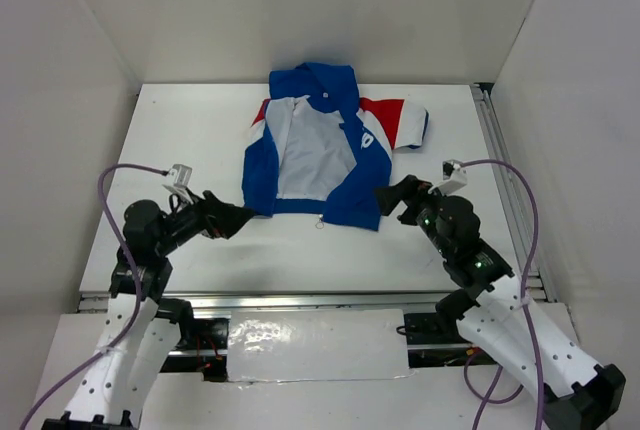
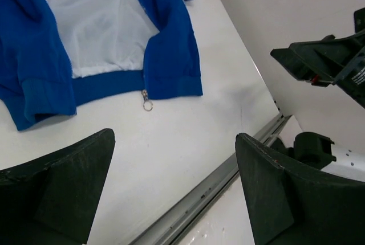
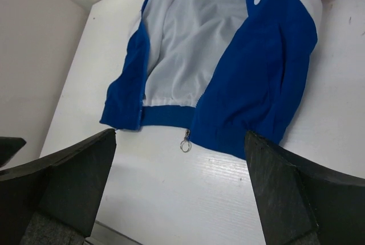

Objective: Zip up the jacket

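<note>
Toward the far middle of the white table (image 1: 190,130) I see the jacket (image 1: 320,150) lying flat on its back, hood away from the arm bases and hem toward them. It is unzipped, the two blue front panels spread apart so the pale lining shows between them. The panel on my right arm's side carries white lettering, and a red-and-white sleeve lies out beyond it. The zipper pull ring (image 3: 185,146) rests on the table at the hem, at the bottom inner corner of that lettered panel. My left gripper (image 1: 248,215) sits raised over the table near the hem corner on its own side; its wrist camera shows the fingers (image 2: 68,182) spread wide with only bare table between them and the hem just ahead. My right gripper (image 1: 383,196) is near the opposite hem corner, its jaws likewise wide apart and holding nothing, with the jacket and the ring lying just beyond the fingertips in its wrist view.
</note>
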You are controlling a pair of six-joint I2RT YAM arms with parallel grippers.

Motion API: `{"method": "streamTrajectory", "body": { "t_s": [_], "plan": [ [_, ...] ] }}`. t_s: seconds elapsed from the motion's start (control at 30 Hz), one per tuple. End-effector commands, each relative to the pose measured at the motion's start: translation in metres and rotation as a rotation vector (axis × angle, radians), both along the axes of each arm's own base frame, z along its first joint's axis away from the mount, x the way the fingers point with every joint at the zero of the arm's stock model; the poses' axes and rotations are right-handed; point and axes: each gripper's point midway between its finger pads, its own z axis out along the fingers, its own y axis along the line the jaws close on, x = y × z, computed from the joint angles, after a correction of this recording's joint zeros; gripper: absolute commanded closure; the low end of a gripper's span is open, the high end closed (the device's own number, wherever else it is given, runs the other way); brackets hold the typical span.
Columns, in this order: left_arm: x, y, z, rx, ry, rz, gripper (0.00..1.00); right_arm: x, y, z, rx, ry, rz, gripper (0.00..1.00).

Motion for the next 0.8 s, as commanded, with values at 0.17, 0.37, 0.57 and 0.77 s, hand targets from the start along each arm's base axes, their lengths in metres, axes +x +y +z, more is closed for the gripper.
{"method": "streamTrajectory", "body": {
  "t_s": [0.17, 0.37, 0.57, 0.77],
  "plan": [
    [0.018, -0.005, -0.026, 0.029, 0.153, -0.042, 0.01, 0.018, 0.028, -0.017, -0.112, 0.183, 0.024, 0.04],
    [0.021, -0.005, -0.033, 0.024, 0.167, -0.036, 0.01, 0.036, 0.080, -0.063, -0.297, 0.424, -0.004, 0.07],
    [0.019, -0.001, -0.038, 0.033, 0.183, 0.000, 0.01, 0.044, 0.110, -0.103, -0.403, 0.613, -0.074, 0.07],
    [0.016, -0.002, -0.037, 0.026, 0.179, -0.011, 0.01, 0.048, 0.135, -0.142, -0.407, 0.726, -0.022, 0.10]
  ]
}}
